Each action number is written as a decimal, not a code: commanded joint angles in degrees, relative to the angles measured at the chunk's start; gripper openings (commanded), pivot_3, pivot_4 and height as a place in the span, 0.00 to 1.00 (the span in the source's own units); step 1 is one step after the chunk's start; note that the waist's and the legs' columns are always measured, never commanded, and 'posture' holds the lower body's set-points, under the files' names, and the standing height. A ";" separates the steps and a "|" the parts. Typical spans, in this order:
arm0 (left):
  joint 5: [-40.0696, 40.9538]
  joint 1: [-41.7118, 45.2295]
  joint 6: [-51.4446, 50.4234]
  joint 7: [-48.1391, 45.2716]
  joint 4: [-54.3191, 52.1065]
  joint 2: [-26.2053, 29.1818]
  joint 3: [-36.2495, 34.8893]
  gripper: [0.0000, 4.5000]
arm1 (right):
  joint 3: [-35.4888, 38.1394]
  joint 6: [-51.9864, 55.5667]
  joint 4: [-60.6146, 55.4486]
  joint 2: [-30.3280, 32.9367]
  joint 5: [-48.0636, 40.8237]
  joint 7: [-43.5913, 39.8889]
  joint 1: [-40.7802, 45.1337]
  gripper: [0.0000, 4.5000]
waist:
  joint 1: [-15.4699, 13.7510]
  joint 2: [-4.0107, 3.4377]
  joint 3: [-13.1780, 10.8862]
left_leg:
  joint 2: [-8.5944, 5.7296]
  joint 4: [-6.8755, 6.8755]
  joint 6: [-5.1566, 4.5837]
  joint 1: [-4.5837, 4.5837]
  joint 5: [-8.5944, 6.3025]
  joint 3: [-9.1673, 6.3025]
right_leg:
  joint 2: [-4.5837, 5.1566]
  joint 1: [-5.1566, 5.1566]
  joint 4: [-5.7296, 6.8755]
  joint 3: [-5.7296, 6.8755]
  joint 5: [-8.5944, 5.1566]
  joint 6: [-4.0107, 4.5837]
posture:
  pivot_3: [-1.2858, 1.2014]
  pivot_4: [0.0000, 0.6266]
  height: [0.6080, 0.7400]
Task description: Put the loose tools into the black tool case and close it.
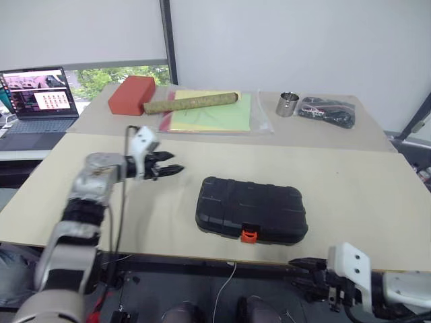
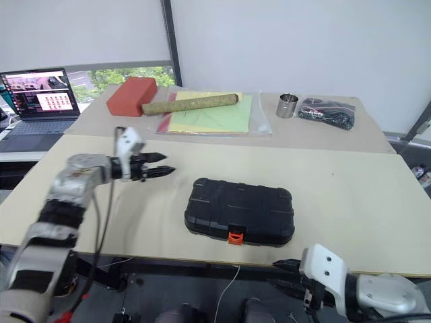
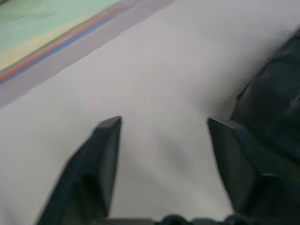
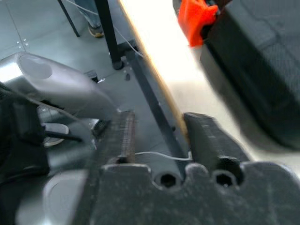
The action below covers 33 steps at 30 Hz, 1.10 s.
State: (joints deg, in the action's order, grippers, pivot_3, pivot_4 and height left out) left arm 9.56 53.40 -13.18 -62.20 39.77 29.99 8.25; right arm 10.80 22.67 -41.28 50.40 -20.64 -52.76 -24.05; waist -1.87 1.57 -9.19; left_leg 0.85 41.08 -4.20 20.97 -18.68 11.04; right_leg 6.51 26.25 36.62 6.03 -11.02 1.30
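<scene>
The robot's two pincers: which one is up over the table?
The left pincer, hovering above the tabletop beside the black tool case. The right pincer is at the table's front edge.

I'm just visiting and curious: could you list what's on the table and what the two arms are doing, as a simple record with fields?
case: black tool case lies shut near the table's front edge, orange latch facing the robot
left gripper: open, empty, above the table, left of the case
right gripper: open, empty, at the table's front edge
far side: red block, rolled mat, metal cup, cable bundle
loose tools: none visible
</scene>
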 commanded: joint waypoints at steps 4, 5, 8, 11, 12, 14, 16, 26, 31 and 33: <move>-12.66 8.87 21.63 -4.45 18.51 -7.05 9.60 0.11 | -9.30 1.12 5.88 0.03 6.47 2.33 12.32 0.00 | 1.55 0.01 -0.01 | 0.03 -0.04 -0.55 0.19 0.31 -0.09 | -0.32 0.08 -0.05 0.63 -0.23 0.24 | 0.52 0.24 0.98; -14.29 9.41 23.80 -6.27 20.13 -7.61 11.12 0.05 | -10.44 1.52 7.26 -0.10 8.17 3.41 14.44 0.00 | 1.65 0.02 -0.01 | 0.03 -0.13 -0.55 0.19 0.31 -0.16 | -0.35 0.08 -0.11 0.71 -0.27 0.28 | 0.52 0.24 0.98; -15.32 10.38 27.21 -13.15 22.79 -8.93 12.30 0.05 | -11.77 2.44 11.55 -1.23 12.19 7.33 19.89 0.00 | 1.89 0.04 -0.02 | 0.12 -0.16 -0.50 0.23 0.30 -0.34 | -0.44 0.06 -0.13 0.91 -0.34 0.36 | 0.52 0.24 0.98; -12.93 9.81 25.47 -25.47 20.80 -8.41 11.72 0.05 | -9.84 2.62 14.60 -3.10 13.15 10.38 23.08 0.00 | 1.88 0.03 -0.03 | 0.12 -0.06 -0.51 0.24 0.30 -0.37 | -0.25 0.05 -0.01 0.96 -0.37 0.30 | 0.52 0.24 0.98; -12.31 9.36 25.11 -27.80 19.79 -8.12 11.36 0.05 | -8.96 2.87 15.31 -3.64 13.14 11.31 23.60 0.00 | 1.90 0.03 -0.03 | 0.12 -0.02 -0.51 0.26 0.30 -0.39 | -0.17 0.04 0.02 0.97 -0.45 0.17 | 0.52 0.24 0.98; -11.26 9.10 24.40 -27.63 18.40 -8.07 9.54 0.05 | -7.21 3.37 15.80 -4.00 12.15 11.41 23.48 0.00 | 1.97 0.01 -0.04 | 0.13 0.12 -0.51 0.33 0.30 -0.43 | -0.05 0.06 0.06 0.99 -0.60 -0.08 | 0.52 0.24 0.98; -9.80 10.26 21.37 -25.47 18.20 -8.41 6.80 0.05 | -5.41 3.75 14.62 -3.68 10.28 9.80 21.95 0.00 | 1.94 -0.01 -0.05 | 0.12 0.24 -0.52 0.45 0.30 -0.60 | 0.04 0.07 0.13 0.97 -0.57 -0.04 | 0.52 0.24 0.98; -2.09 7.57 -3.06 -27.79 -0.84 -11.82 4.32 0.05 | 7.87 15.51 2.89 -3.59 -8.13 5.11 17.41 0.00 | 1.44 -0.02 -0.05 | 0.08 0.79 -0.57 1.07 0.31 -1.45 | -0.07 -0.06 0.14 1.34 -0.59 -0.13 | 0.52 0.24 0.98; -8.56 2.63 4.65 -21.53 -3.56 -13.52 10.06 0.05 | 3.33 17.27 1.47 -3.24 -8.48 6.62 18.80 0.00 | 1.37 -0.01 -0.04 | 0.08 0.78 -0.57 0.88 0.31 -1.50 | -0.10 -0.17 0.18 1.19 -0.50 0.01 | 0.52 0.24 0.98; -10.12 1.90 7.29 -20.41 -3.78 -13.33 11.58 0.05 | 1.18 17.76 1.83 -3.24 -7.71 7.22 19.30 0.00 | 1.29 -0.11 0.03 | 0.10 0.79 -0.57 0.81 0.31 -1.54 | -0.09 -0.21 0.18 1.16 -0.44 0.11 | 0.52 0.24 0.98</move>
State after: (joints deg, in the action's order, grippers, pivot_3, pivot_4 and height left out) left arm 3.05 56.37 -8.26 -84.23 35.93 15.99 17.30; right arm 12.85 39.82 -38.03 46.79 -28.33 -46.18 -5.34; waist -0.58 1.45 -9.17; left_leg 0.95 41.87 -4.77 21.70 -18.37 9.51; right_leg 6.46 25.99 36.82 7.16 -11.46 1.41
